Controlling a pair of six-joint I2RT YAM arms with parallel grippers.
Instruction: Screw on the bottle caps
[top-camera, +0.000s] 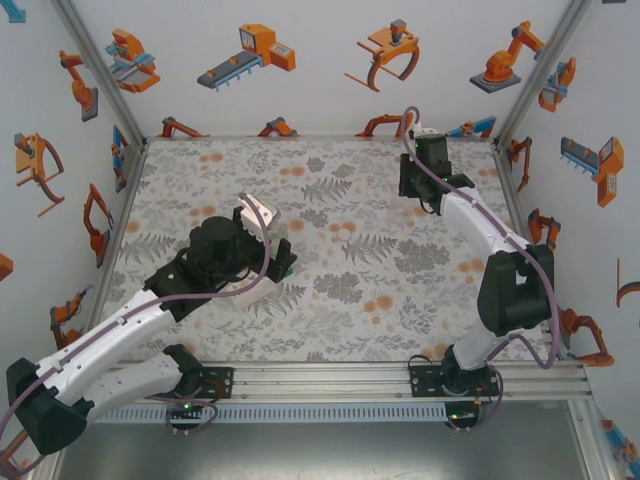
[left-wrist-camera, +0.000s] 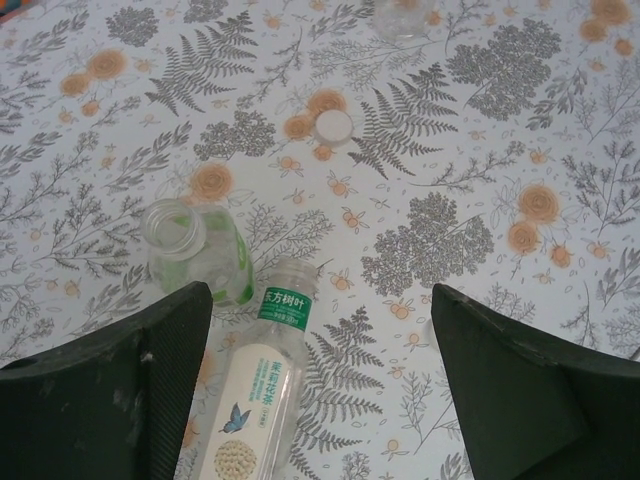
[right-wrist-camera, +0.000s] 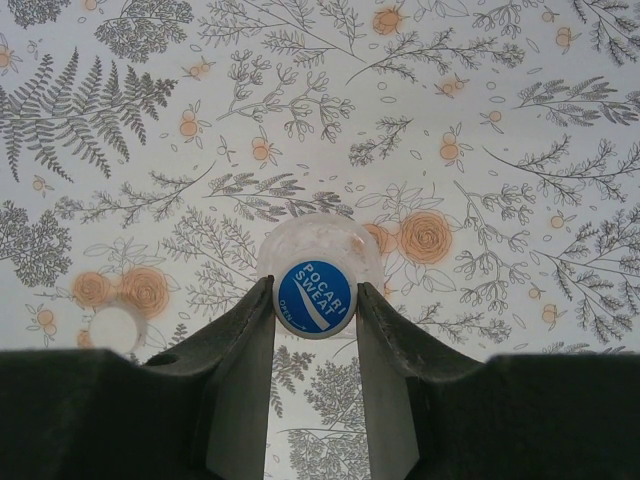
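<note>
While our R gripper (right-wrist-camera: 315, 290) loosens its hold around the blue cap (right-wrist-camera: 316, 300) atop the upright clear bottle (right-wrist-camera: 285, 238), we're prob mid-screw there. L gripper (left-wrist-camera: 320, 300) gapes wide, empty, over the labelled bottle (left-wrist-camera: 262, 390) lying by the uncapped green bottle (left-wrist-camera: 195, 250). Next: twist w/o tipping it.

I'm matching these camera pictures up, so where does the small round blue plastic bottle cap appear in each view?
Right wrist: the small round blue plastic cap sits low centre, between the fingers of the right gripper, on top of a clear bottle.
Top external: the right gripper, at the far right of the table, hides it.
Shared landmark: the right gripper.
</note>
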